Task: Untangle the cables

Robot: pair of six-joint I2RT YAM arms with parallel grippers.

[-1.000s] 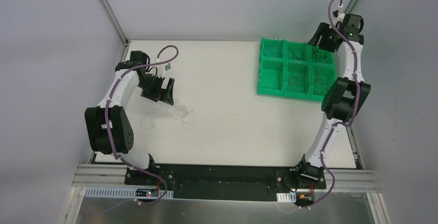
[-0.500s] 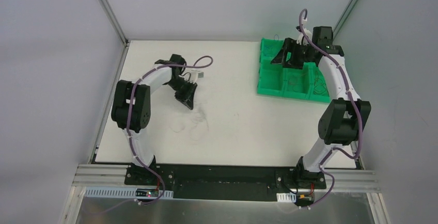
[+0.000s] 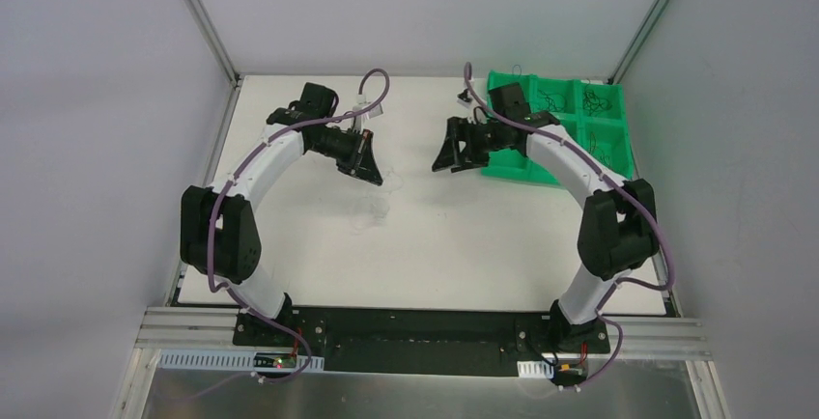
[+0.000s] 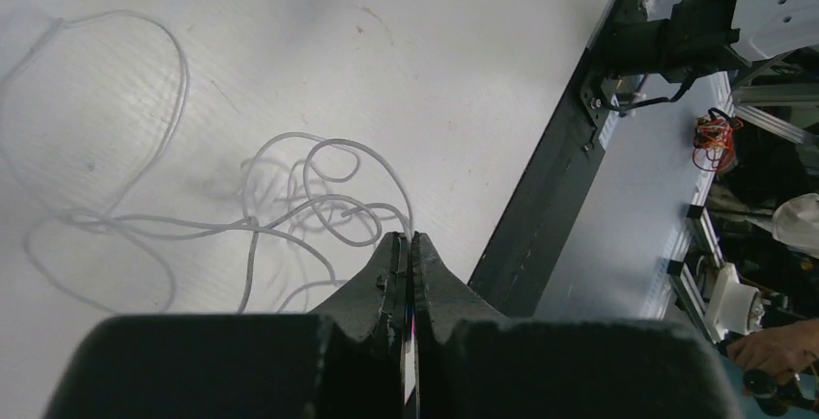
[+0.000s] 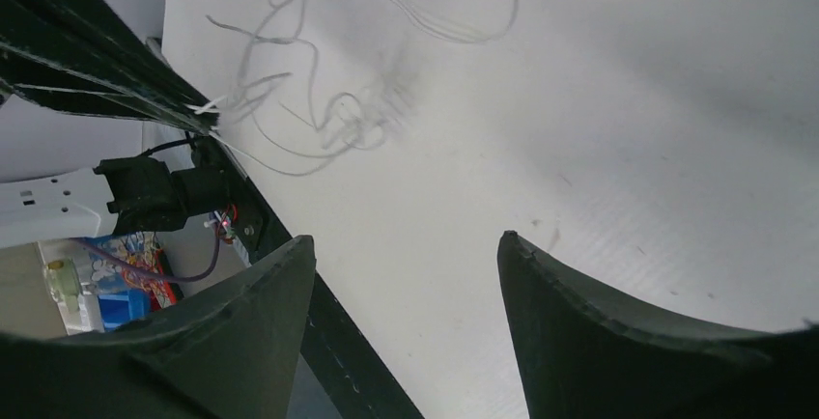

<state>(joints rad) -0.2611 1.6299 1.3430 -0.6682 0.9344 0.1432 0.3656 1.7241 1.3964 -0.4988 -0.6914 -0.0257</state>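
Note:
A small tangle of whitish cables (image 3: pixel 371 212) lies on the white table, and in the left wrist view its curls (image 4: pixel 309 209) spread out below the fingers. My left gripper (image 3: pixel 373 174) (image 4: pixel 407 238) hangs above the tangle, shut on one whitish strand that runs up into its tips. My right gripper (image 3: pixel 446 161) (image 5: pixel 407 237) stands open over bare table, just left of the green tray, with nothing between its fingers. From the right wrist view the same cables (image 5: pixel 353 125) lie some way ahead of it.
A green tray (image 3: pixel 624 139) with several compartments sits at the back right; thin dark cables (image 3: pixel 595 102) lie in its rear compartments. The black base rail (image 3: pixel 415 327) runs along the near table edge. Metal frame posts stand at both back corners.
My left gripper has shut on a strand and swung toward the back middle, drawing the tangle rightward. The right arm has swept from over the green tray to its left, over the table.

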